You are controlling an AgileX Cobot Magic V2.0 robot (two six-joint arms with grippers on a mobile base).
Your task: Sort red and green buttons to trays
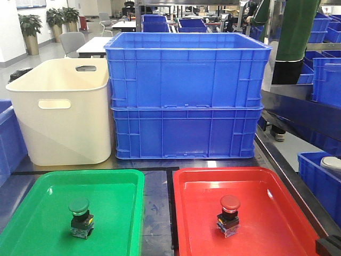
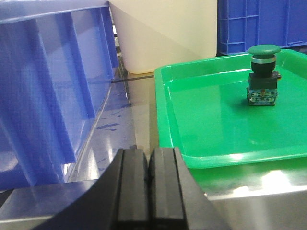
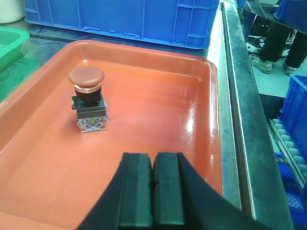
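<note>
1. Front view: the green button stands upright in the green tray, the red button upright in the red tray. Each colour sits in its matching tray, so the sort looks complete; the likely next move is only for the arms to stay clear. Behind the trays stand two stacked blue crates and a cream tub on a dark desk; beyond are chairs and potted plants.
2. Left wrist view: the left gripper has its jaws pressed together and empty, short of the green tray's near rim, the green button well apart.
3. Right wrist view: the right gripper hangs over the red tray, jaws closed on nothing, the red button ahead to its left.
</note>
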